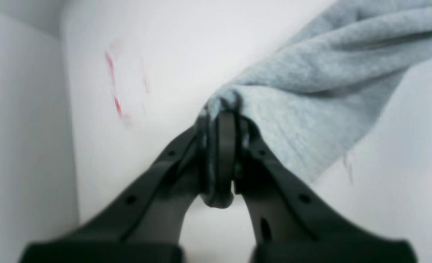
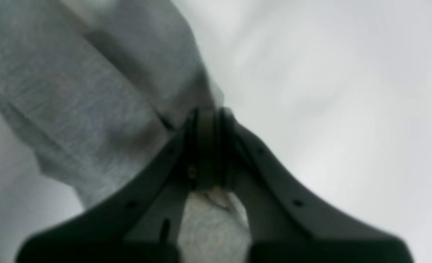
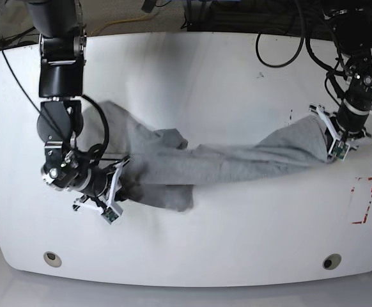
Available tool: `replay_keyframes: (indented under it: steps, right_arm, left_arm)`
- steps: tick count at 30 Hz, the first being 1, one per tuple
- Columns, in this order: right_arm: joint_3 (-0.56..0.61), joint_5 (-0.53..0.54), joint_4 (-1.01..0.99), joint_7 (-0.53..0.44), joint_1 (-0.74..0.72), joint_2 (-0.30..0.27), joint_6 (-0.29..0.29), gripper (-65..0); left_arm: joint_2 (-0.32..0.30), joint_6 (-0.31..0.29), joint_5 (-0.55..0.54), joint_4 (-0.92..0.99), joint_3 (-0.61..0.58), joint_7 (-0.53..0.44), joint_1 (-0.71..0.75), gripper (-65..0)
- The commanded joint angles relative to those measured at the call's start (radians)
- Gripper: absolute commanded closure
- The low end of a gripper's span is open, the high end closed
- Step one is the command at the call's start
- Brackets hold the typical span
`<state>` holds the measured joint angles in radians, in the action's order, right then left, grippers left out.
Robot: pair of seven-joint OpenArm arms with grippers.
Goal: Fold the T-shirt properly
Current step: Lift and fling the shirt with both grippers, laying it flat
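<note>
Two hands grip the T-shirt (image 3: 211,163), stretched as a rumpled band across the white surface (image 3: 192,83): left hand (image 3: 337,142) and right hand (image 3: 112,192) each closed on an end. Soft, light cloth sags between holds; corners or hems probably suit gripping best.

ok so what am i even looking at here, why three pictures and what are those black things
Two robot arms are working over a white table. The wide picture looks down on everything. The two close-ups come from small cameras mounted on each arm's wrist, so the black prongs are that arm's own claw. A grey T-shirt lies stretched and bunched between the arms. The left claw is shut on one end of it, and the right claw is shut on the other end.
</note>
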<state>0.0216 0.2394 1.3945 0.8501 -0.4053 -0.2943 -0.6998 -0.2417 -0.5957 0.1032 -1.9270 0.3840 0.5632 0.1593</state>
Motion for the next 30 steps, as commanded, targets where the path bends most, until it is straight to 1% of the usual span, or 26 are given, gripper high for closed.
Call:
replay_keyframes:
  steps: [1,3,5,10,12,13,15,18,21,23,27,29,30]
  right_arm:
    - [-0.005,0.016,0.019,-0.013,-0.102,-0.039,0.002,0.0]
    - [-0.001,0.013,0.018,-0.013,-0.174,-0.067,0.002,0.0]
    - [0.001,0.010,0.018,-0.007,-0.235,-0.082,0.002,0.0]
    - [0.001,0.016,0.018,0.064,-0.418,-0.119,0.002,0.0]
    - [0.001,0.016,0.018,0.082,-0.470,-0.136,0.002,0.0]
    - [0.001,0.018,0.019,0.097,-0.513,-0.144,0.002,0.0]
    - [-0.005,0.018,0.021,0.130,-0.571,-0.162,0.002,0.0]
    - [-0.005,0.018,0.026,0.165,-0.623,-0.185,0.002,0.0]
    - [-0.007,0.018,0.029,0.196,-0.634,-0.196,0.002,0.0]
    - [-0.030,0.018,0.055,0.209,-0.619,-0.207,0.002,0.0]
    - [-0.110,0.018,0.124,0.225,-0.485,-0.207,0.002,0.0]
    - [-0.122,0.018,0.151,0.225,-0.438,-0.207,0.002,0.0]
    - [-0.127,0.018,0.171,0.225,-0.392,-0.207,0.002,0.0]
  left_arm:
    - [-0.014,0.016,-0.007,-0.022,-0.009,-0.029,-0.077,0.0]
    - [-0.014,0.016,-0.006,-0.022,-0.032,-0.029,-0.157,0.0]
    - [-0.018,0.016,-0.006,-0.022,-0.046,-0.027,-0.217,0.0]
    - [-0.021,0.016,-0.001,-0.021,-0.066,-0.027,-0.366,0.0]
    - [-0.023,0.013,0.028,-0.021,-0.066,-0.027,-0.406,0.0]
    - [-0.023,0.013,0.063,-0.019,-0.072,-0.027,-0.430,0.0]
    - [-0.043,0.012,0.114,-0.013,-0.092,-0.027,-0.459,0.0]
    - [-0.087,0.012,0.123,-0.012,-0.130,-0.029,-0.448,0.0]
    - [-0.100,0.012,0.123,-0.013,-0.136,-0.032,-0.407,0.0]
    - [-0.100,0.012,0.123,-0.013,-0.136,-0.032,-0.384,0.0]
    - [-0.094,0.013,0.123,-0.001,-0.135,-0.033,-0.309,0.0]
    - [-0.094,0.013,0.123,0.014,-0.135,-0.033,-0.283,0.0]
    - [-0.094,0.013,0.123,0.027,-0.135,-0.033,-0.263,0.0]
